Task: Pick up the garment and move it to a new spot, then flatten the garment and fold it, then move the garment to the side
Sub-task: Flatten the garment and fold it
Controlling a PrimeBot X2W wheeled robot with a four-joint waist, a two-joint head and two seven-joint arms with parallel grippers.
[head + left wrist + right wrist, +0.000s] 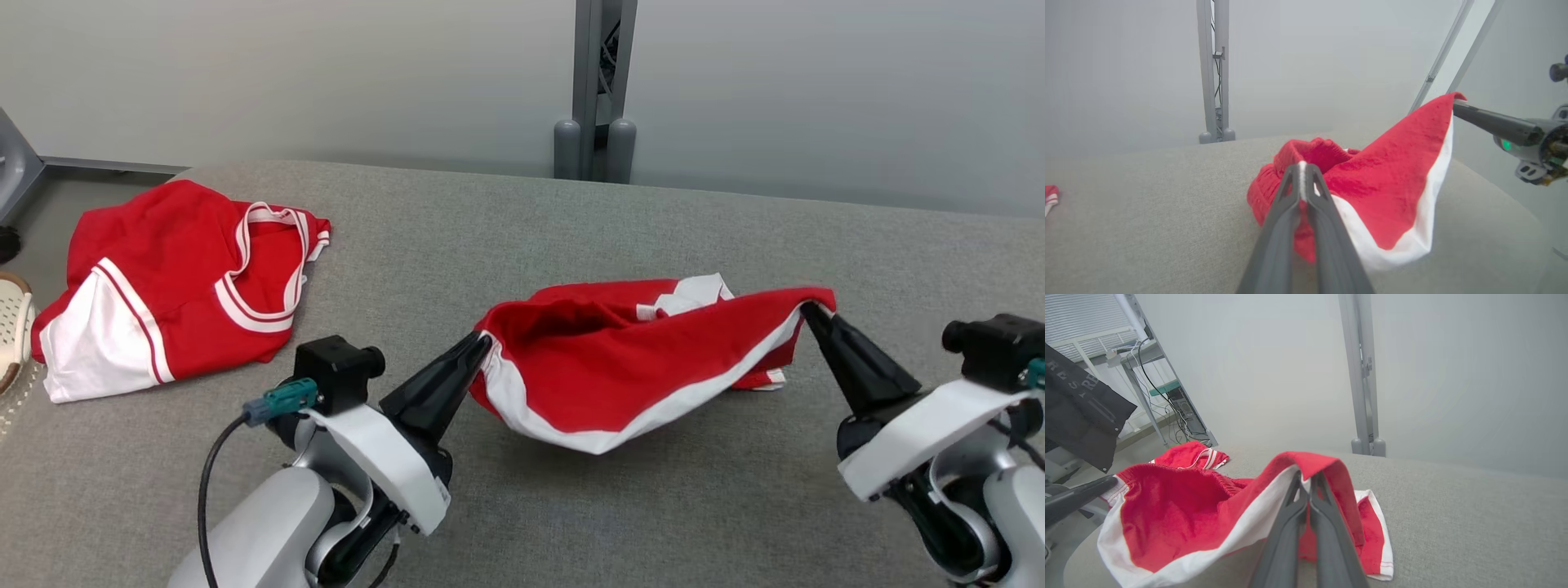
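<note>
Left gripper point(483, 336): fingers pressed together, pinching one end of the white-trimmed edge of the red shorts point(620, 367). Right gripper point(810, 310): likewise clamped, on the opposite end of the same edge. The shorts hang stretched between the two tips over the middle of the grey table point(571, 220). The white band sags in a shallow curve, and the far part is bunched and rests on the surface. The fabric is a soft, nappy knit with a gathered waistband. The table cover is coarse woven cloth. A red-and-white jersey point(180, 286) lies crumpled at the table's left end, well apart.
</note>
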